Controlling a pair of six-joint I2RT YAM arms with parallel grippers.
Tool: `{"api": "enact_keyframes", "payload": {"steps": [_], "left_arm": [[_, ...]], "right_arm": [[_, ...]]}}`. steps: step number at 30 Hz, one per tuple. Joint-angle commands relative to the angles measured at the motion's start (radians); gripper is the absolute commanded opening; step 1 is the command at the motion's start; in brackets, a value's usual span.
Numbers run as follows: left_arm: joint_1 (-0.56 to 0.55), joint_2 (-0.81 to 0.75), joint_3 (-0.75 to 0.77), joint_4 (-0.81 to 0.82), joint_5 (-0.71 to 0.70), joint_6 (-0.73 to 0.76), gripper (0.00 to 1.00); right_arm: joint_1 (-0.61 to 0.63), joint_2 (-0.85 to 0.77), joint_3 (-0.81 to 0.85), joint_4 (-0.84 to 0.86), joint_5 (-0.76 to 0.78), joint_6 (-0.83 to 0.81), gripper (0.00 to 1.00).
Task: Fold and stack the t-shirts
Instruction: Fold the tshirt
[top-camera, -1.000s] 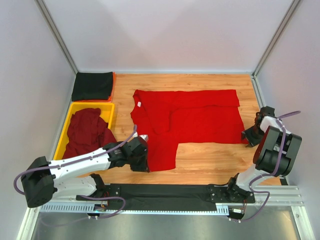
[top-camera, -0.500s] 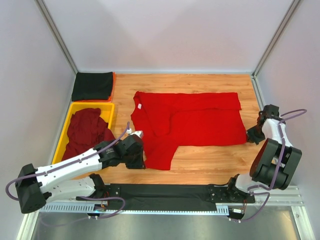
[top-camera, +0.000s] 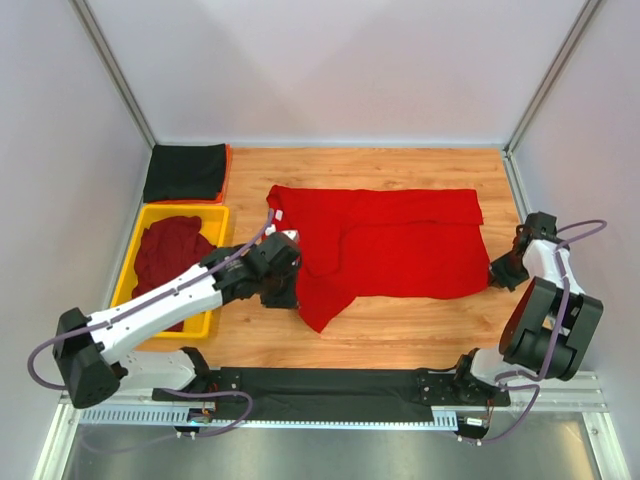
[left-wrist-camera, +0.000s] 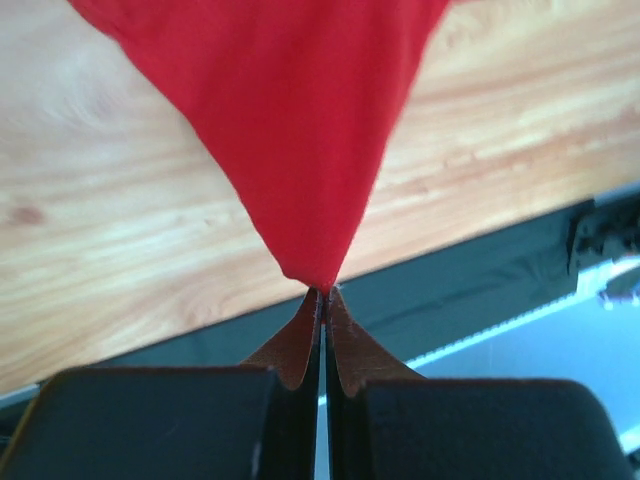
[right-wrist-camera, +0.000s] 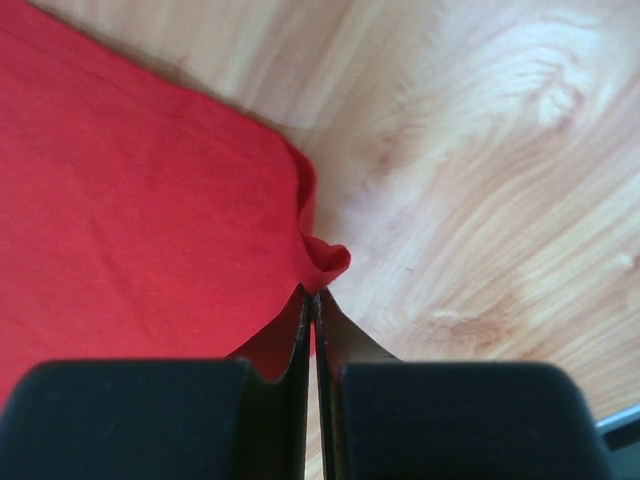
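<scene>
No legible text anywhere

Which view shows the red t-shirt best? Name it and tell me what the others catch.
The top external view: it alone shows nearly the whole red t-shirt laid out. The left wrist view shows only a corner pinched in the left gripper; the right wrist view only a bunched edge pinched in the right gripper.

Left arm (top-camera: 170, 305) reaches forward, right arm (top-camera: 550, 300) reaches forward too; left claw (left-wrist-camera: 322, 292) and right claw (right-wrist-camera: 312, 292) each pinch the red t-shirt (top-camera: 400, 240).
</scene>
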Motion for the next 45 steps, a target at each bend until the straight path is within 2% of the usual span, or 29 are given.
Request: {"api": "enact_keyframes", "payload": {"steps": [1,8,13,17,28,40,45], "left_arm": [[0.079,0.059,0.082,-0.047,-0.018,0.104,0.0],[0.269,0.255,0.336,-0.116,0.005,0.244,0.0],[0.399,0.384,0.476,-0.127,0.052,0.3,0.0],[0.459,0.488,0.601,-0.141,0.088,0.325,0.0],[0.531,0.767,0.962,-0.254,0.07,0.38,0.0],[0.593,0.971,1.183,-0.282,0.046,0.429,0.0],[0.614,1.019,1.212,-0.258,0.077,0.434,0.0]], "right_arm": [[0.001,0.017,0.079,0.049,-0.087,-0.031,0.0],[0.008,0.135,0.231,0.056,-0.235,-0.011,0.0],[0.028,0.243,0.32,0.072,-0.25,0.02,0.0],[0.054,0.345,0.394,0.084,-0.286,0.024,0.0],[0.065,0.445,0.506,0.067,-0.23,0.064,0.0],[0.067,0.546,0.592,0.055,-0.221,0.066,0.0],[0.067,0.57,0.615,0.067,-0.226,0.067,0.0]]}}
